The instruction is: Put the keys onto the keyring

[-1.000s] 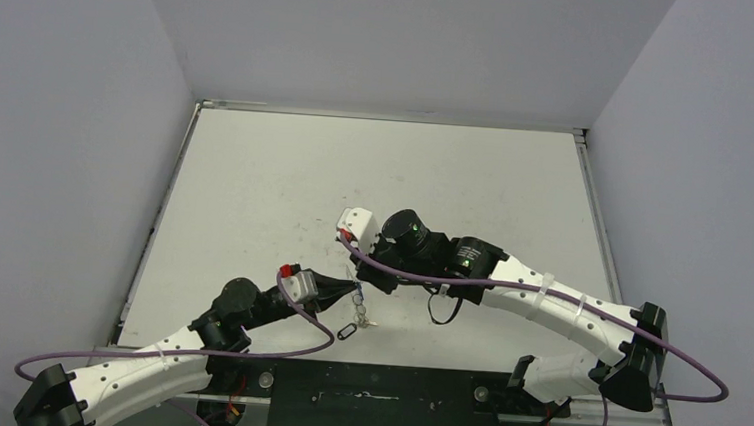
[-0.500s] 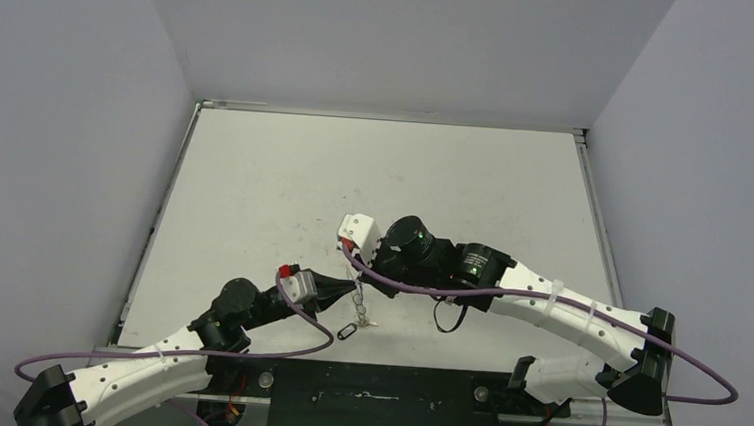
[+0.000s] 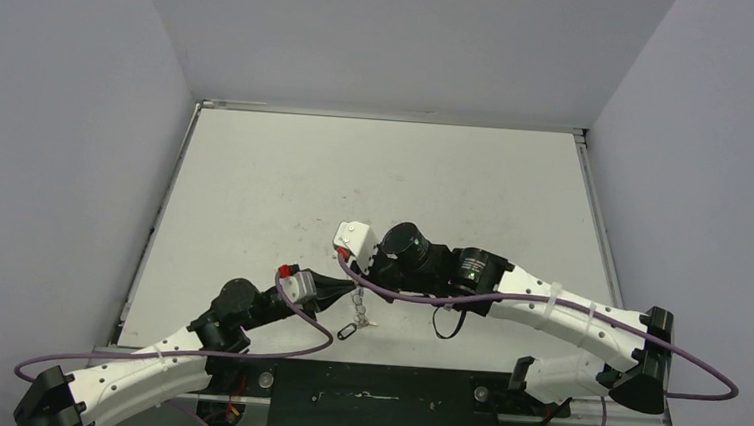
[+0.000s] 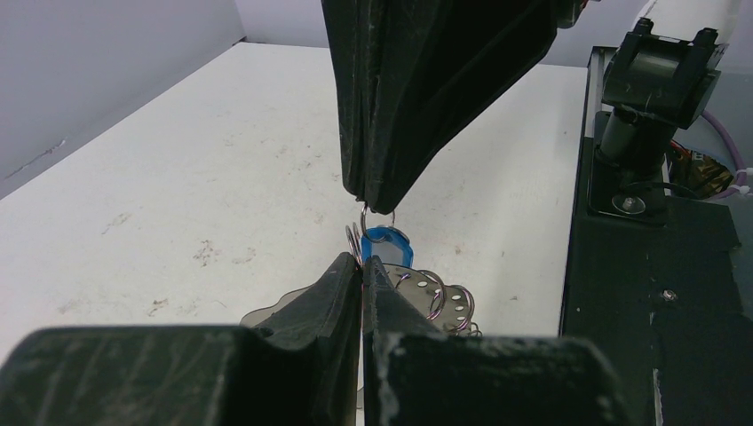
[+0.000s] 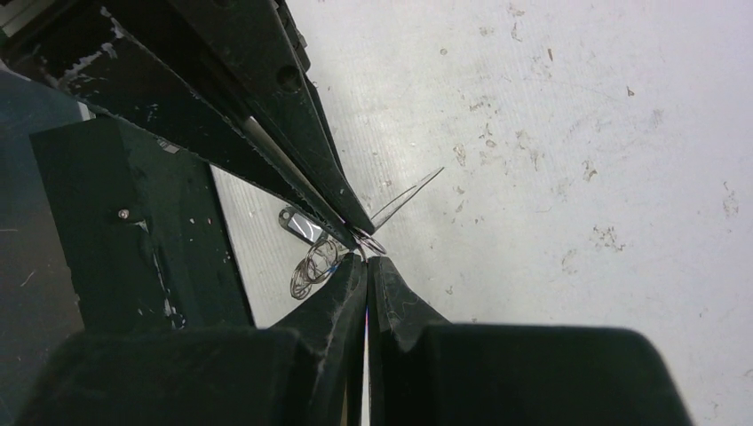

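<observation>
Both grippers meet tip to tip well above the near part of the table. My left gripper (image 4: 362, 263) is shut on a wire loop (image 4: 354, 240) of the keyring (image 4: 449, 303), a pale grey plate with small holes that hangs tilted behind its fingers. My right gripper (image 4: 368, 201) comes down from above, shut on a small ring (image 4: 377, 215) joined to the blue-headed key (image 4: 388, 246). In the right wrist view my right gripper (image 5: 366, 260) touches the left fingertips (image 5: 358, 229); wire loops (image 5: 311, 266) and the dark-headed key (image 5: 300, 224) dangle below. From above, the dark key (image 3: 347, 331) hangs lowest.
The white table (image 3: 376, 173) is scuffed and walled on three sides. A black mounting plate (image 3: 380, 399) runs along the near edge, in front of the hanging keys. A black arm base (image 4: 657, 89) stands to the right in the left wrist view.
My right arm has slid a little toward the near left, bringing its tips closer onto the left gripper's tips. The left arm and the hanging keys have hardly moved.
</observation>
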`<state>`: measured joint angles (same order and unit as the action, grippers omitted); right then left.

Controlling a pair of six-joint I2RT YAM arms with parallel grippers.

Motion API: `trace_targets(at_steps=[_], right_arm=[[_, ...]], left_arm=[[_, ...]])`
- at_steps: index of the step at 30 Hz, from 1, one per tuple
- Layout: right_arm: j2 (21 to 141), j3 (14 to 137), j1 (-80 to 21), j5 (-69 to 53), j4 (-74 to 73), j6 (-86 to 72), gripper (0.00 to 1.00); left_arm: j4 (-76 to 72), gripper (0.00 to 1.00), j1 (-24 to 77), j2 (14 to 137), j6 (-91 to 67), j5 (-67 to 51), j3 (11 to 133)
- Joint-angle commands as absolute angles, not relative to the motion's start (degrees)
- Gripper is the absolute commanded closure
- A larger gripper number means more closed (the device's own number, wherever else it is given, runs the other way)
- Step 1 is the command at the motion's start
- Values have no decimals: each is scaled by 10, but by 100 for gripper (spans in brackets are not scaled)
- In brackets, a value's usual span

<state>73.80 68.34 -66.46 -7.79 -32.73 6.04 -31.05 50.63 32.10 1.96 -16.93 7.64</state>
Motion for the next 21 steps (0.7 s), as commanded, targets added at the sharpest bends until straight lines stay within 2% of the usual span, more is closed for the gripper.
trace_targets(at_steps=[1, 21], right_arm=[[737, 688, -674, -77, -306, 68, 100], [751, 699, -679, -21, -299, 56, 100]], left_arm=[[-330, 100, 506, 316, 15, -166, 95], [-318, 100, 507, 302, 14, -167, 94]])
